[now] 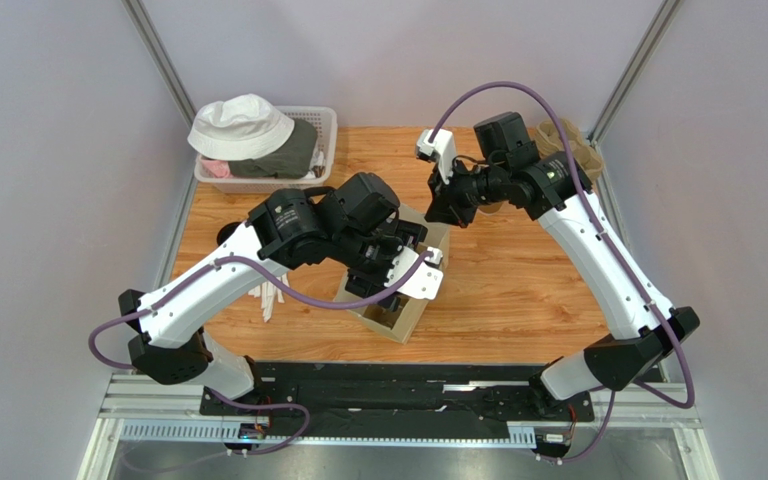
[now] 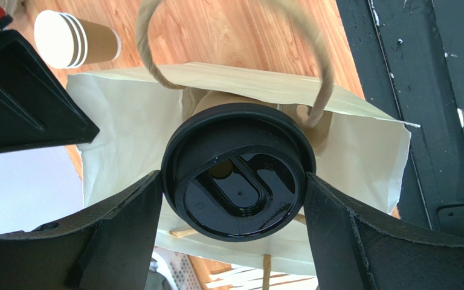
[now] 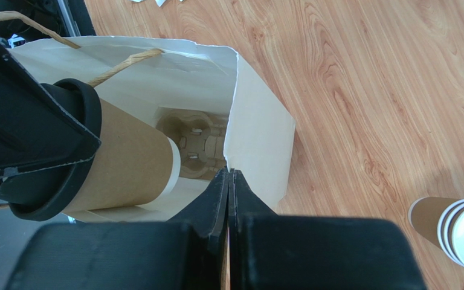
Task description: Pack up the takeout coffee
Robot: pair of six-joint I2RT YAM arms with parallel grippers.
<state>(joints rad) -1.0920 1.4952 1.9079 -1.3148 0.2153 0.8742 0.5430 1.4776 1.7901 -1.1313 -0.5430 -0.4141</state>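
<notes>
Slanting past bag (image 3: pixel 258 139) rim: takeout coffee (image 3: pixel 125 163), left hand (image 2: pixel 233 181).

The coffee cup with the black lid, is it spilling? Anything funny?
No spill shows. The small tan paper cup has its round black plastic lid on, and the left gripper holds it over the open cream paper bag. Nothing odd: a stack of tan paper cups stands upright on the wooden table.

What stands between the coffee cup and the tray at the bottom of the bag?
Nothing visible. The coffee cup, held by the left hand, hangs tilted in the open bag mouth; the tray part in view is bare. A twine handle arches close by.
</notes>
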